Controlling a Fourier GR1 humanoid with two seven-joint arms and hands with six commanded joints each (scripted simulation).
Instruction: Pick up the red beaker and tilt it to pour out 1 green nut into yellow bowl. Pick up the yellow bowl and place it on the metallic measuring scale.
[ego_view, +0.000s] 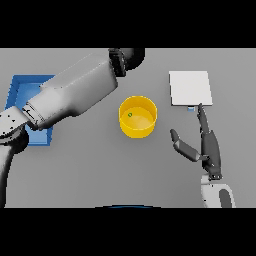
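Observation:
The yellow bowl (137, 117) stands at the middle of the table with one green nut (130, 114) inside it. The metallic measuring scale (190, 88), a pale square plate, lies to the bowl's right and farther back. My right hand (210, 145) hovers open above the table to the right of the bowl, its fingers pointing at the scale's near edge and its thumb spread toward the bowl. My left arm reaches across to the far centre, where my left hand (126, 58) shows only as a dark shape at the scene's upper edge. No red beaker is in sight.
A blue tray (22, 90) lies at the far left, partly covered by my left forearm. The forearm hangs diagonally over the table to the left of the bowl.

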